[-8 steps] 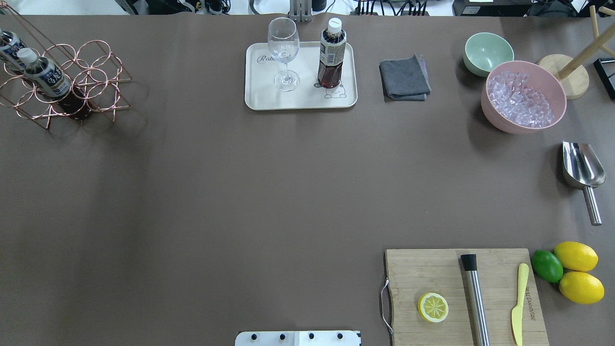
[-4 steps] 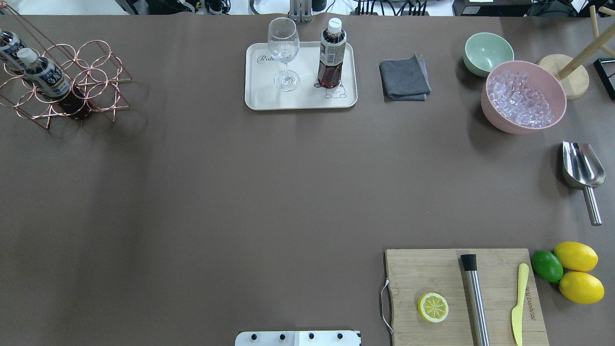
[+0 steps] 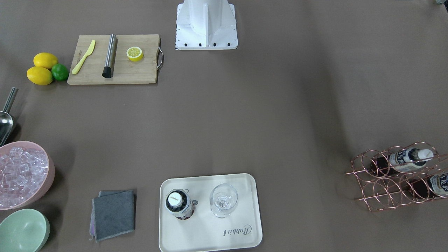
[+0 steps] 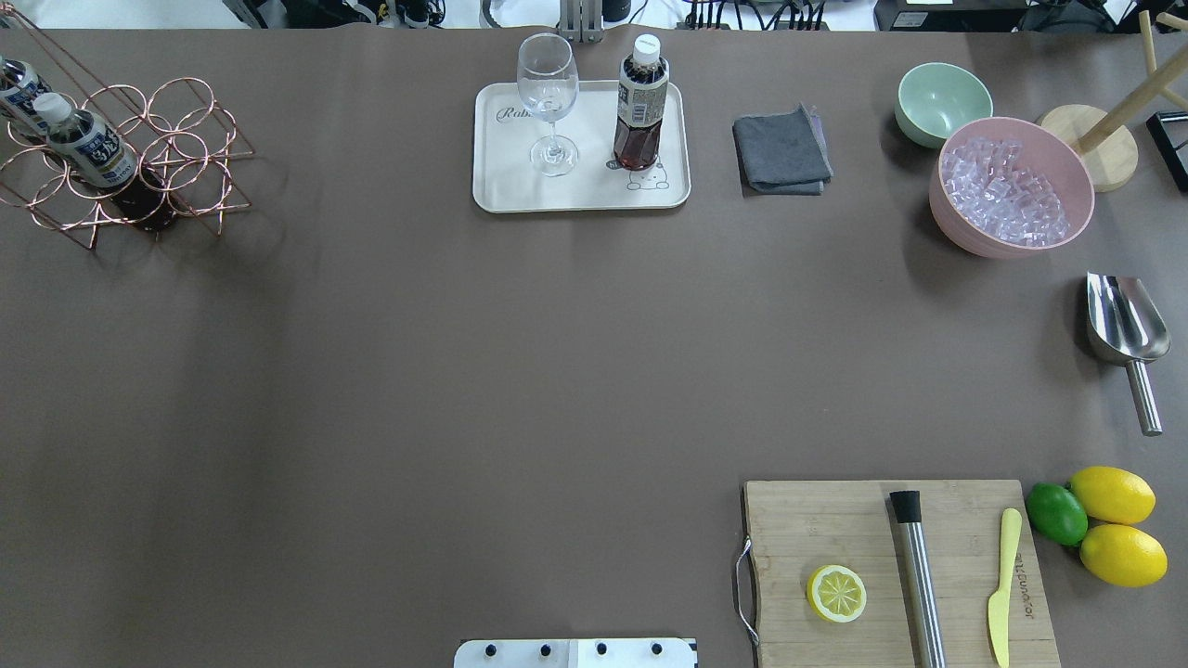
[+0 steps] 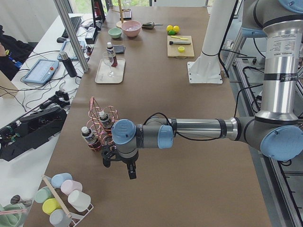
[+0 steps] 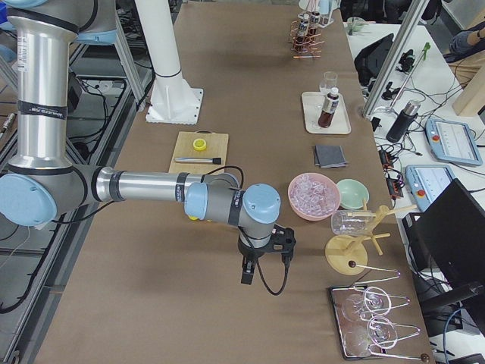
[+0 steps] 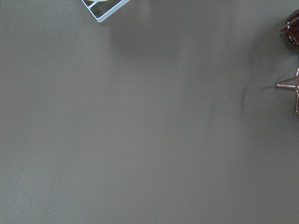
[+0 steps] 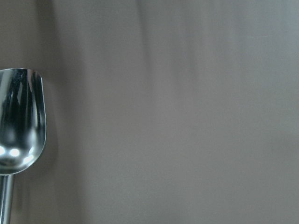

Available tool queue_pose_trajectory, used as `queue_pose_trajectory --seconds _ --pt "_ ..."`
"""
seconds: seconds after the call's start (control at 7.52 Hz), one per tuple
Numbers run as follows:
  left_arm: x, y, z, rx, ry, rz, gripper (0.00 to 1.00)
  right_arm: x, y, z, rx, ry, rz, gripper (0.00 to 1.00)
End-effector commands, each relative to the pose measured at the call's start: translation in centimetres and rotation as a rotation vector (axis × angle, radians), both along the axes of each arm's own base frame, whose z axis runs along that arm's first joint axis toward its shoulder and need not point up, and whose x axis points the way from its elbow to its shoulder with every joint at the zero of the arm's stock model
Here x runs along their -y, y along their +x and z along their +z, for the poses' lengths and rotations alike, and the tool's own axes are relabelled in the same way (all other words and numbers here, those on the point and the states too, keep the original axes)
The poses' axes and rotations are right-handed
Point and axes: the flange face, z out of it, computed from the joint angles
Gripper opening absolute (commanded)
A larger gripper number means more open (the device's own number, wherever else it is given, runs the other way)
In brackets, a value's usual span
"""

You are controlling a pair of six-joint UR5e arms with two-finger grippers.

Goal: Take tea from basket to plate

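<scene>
The left gripper (image 5: 132, 173) hangs fingers-down in the lower middle of the left side view, over the bare brown table (image 5: 189, 142) and just in front of the basket (image 5: 97, 109). It shows only in this side view, holding nothing, and I cannot tell whether its jaws are open or closed. Its wrist camera looks down on table cover, with a wire foot of the basket and the dark bottom of a bottle at the right edge of the frame.

The right gripper (image 6: 245, 274) points down in the lower middle of the right side view, near the pink bowl of ice (image 6: 314, 193). How its jaws stand cannot be told either. A steel scoop (image 8: 18, 121) lies at the left edge of its wrist view.

The tea (image 4: 639, 111) is well apart from both grippers. It stands upright on the right half of the plate (image 4: 501, 190), at the upper middle of the overhead view, beside a stemmed glass (image 4: 548, 93). In the upper left corner of that view, the basket holds two more bottles (image 4: 88, 148) standing upright in its rings.
</scene>
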Motion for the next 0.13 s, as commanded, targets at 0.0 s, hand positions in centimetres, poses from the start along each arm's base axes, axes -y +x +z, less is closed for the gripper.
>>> queue_pose_trajectory --seconds 0.0 --pt "0.03 0.01 -0.04 -0.001 0.001 0.000 0.98 0.20 -0.04 0.25 0.007 -0.001 0.002 1.00"
